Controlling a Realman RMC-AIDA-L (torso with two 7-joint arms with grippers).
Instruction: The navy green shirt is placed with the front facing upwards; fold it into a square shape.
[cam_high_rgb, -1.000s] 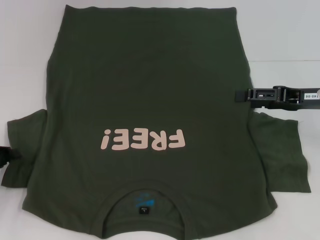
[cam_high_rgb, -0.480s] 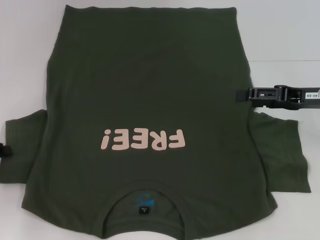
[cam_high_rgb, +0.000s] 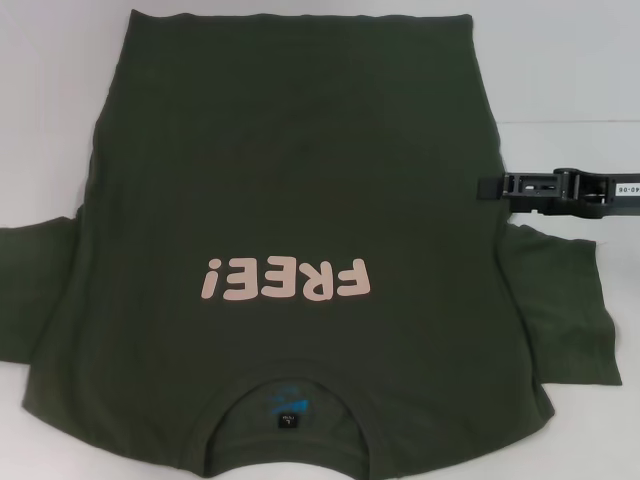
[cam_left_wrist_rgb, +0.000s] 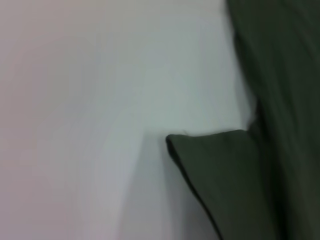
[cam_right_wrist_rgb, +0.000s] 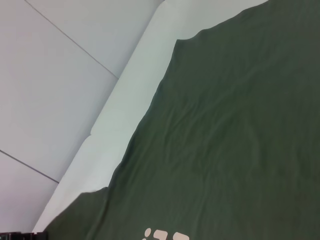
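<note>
1. A large dark olive-green short-sleeved cotton T-shirt (cam_high_rgb: 290, 200) lies flat, front up, spread across the white worktop (cam_high_rgb: 560, 60), its collar at the near edge and its hem at the far side.
2. Pale pink "FREE!" lettering (cam_high_rgb: 286, 279) sits across the chest, reading upside down from where the head camera looks.
3. Inside the neck opening a small blue-and-black label (cam_high_rgb: 286, 412) shows.
4. The sleeve on the robot's left runs out to the picture's edge; the sleeve on the right lies spread with a few soft creases.
5. The right arm's black pincer (cam_high_rgb: 488, 187) reaches in level from the right, its tip at the shirt's side edge just above the right sleeve. Whether its fingers are parted or closed, I cannot tell, but they are not gripping cloth.
6. The left pincer's tip shows at the sleeve's end in the corner of the right wrist view; its wrist camera shows only a sleeve corner (cam_left_wrist_rgb: 210, 165) lifted off the worktop beside the shirt's body.
</note>
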